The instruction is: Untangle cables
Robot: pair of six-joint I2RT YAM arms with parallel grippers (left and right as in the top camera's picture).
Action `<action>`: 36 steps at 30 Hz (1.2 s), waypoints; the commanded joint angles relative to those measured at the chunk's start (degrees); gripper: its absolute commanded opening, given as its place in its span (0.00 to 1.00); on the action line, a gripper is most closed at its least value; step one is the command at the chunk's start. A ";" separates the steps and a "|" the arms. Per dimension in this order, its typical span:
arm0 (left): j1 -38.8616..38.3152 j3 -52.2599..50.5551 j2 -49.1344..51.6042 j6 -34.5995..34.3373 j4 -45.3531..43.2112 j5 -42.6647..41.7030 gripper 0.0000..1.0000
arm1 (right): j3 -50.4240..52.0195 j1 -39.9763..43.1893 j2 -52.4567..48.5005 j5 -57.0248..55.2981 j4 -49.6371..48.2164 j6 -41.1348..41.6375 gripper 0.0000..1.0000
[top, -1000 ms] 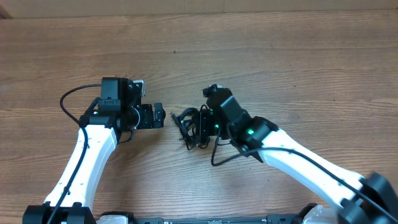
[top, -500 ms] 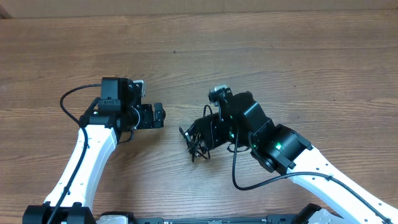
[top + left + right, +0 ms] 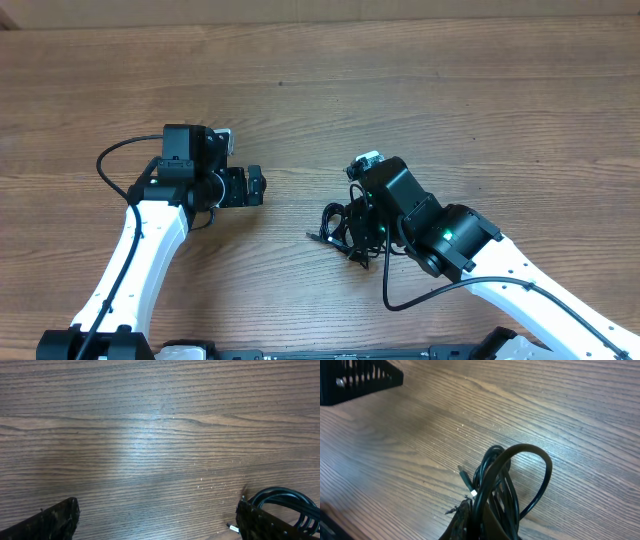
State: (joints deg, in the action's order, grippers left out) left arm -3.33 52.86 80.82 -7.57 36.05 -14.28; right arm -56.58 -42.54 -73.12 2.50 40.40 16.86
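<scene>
Near the middle of the brown wooden table (image 3: 450, 90), the right gripper (image 3: 356, 234) is clamped on the knotted bundle of thin black cables (image 3: 338, 236). The left gripper (image 3: 256, 185) hangs apart from it, jaws spread wide and holding nothing.

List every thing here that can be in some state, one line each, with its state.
cables: tangled in one bundle, pinched by the right gripper, a plug end sticking out.
right gripper: shut on the cables.
left gripper: open, holding nothing, apart from the bundle.
</scene>
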 commanded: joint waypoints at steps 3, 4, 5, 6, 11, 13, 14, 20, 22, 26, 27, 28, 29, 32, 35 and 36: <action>0.31 0.11 0.52 -0.20 -0.09 0.33 1.00 | -0.87 -3.58 0.68 3.52 -0.02 -6.64 0.04; 0.31 0.11 0.52 -0.20 -0.09 0.33 1.00 | -0.87 -4.20 0.68 4.07 -0.02 -7.50 0.04; 0.31 0.11 0.52 -0.20 -0.09 0.33 1.00 | -0.87 -4.98 0.68 4.61 -0.07 -8.66 0.04; 0.31 0.11 0.52 -0.20 -0.09 0.35 1.00 | -0.87 -5.40 0.68 4.96 -0.20 -9.44 0.04; 0.31 0.11 0.52 -0.20 -0.09 0.33 1.00 | -0.87 -7.04 0.68 5.51 -2.32 -10.36 0.04; 0.31 0.11 0.52 -0.17 -0.09 0.33 1.00 | -0.87 -7.06 0.68 6.93 -3.63 -10.36 0.04; 0.31 0.11 0.52 -0.17 -0.09 0.33 1.00 | -0.87 -7.06 0.68 7.78 -4.24 -10.36 0.04; 0.31 0.11 0.52 -0.35 -0.09 -3.61 1.00 | -0.87 -7.06 0.68 16.61 -9.20 -10.36 0.04; 0.31 0.11 0.52 -1.66 -1.20 -3.17 1.00 | -0.87 -7.06 0.70 16.92 -9.97 -10.34 0.04; 0.31 0.11 0.57 -4.26 0.11 -4.55 1.00 | -0.87 -6.99 0.70 17.81 -11.93 -10.34 0.04; 0.33 0.11 0.57 -2.95 1.25 -7.78 1.00 | -0.87 -6.93 0.70 18.99 -13.14 -10.34 0.04; 0.33 0.11 0.57 -0.37 1.20 -11.96 1.00 | -0.87 -6.88 0.70 19.52 -14.08 -10.32 0.04; 0.33 0.11 0.57 2.58 1.22 -16.06 0.99 | -0.87 -6.88 0.70 19.47 -14.53 -10.34 0.04; 0.33 0.11 0.57 12.55 2.16 -31.15 1.00 | -0.87 -6.40 0.70 19.47 -15.39 -10.29 0.04; 0.37 0.11 0.57 16.74 3.17 -36.85 0.99 | -0.87 -5.20 0.70 19.50 -15.54 -9.64 0.04; 0.39 0.11 0.57 16.85 3.19 -36.83 1.00 | -0.87 -4.76 0.70 19.52 -15.58 -9.40 0.04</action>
State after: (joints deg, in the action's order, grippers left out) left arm -3.27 52.86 80.82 1.56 38.98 -39.33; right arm -56.58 -48.71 -73.12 20.97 25.45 7.05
